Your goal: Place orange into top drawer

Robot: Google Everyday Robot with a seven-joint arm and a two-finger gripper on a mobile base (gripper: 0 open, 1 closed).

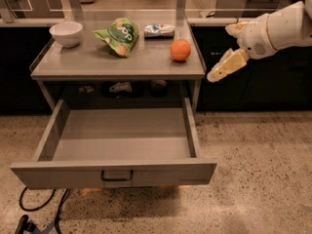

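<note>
The orange sits on the grey table top, near its right edge. The top drawer below is pulled fully open and holds nothing; its dark handle is at the front centre. My gripper hangs in the air just right of the table, higher than the top and a short way right of the orange. Its two cream fingers are spread apart and hold nothing.
A white bowl, a green snack bag and a small white-blue packet lie on the table top. Dark cabinets stand behind and to the right. Black cables lie on the floor at front left.
</note>
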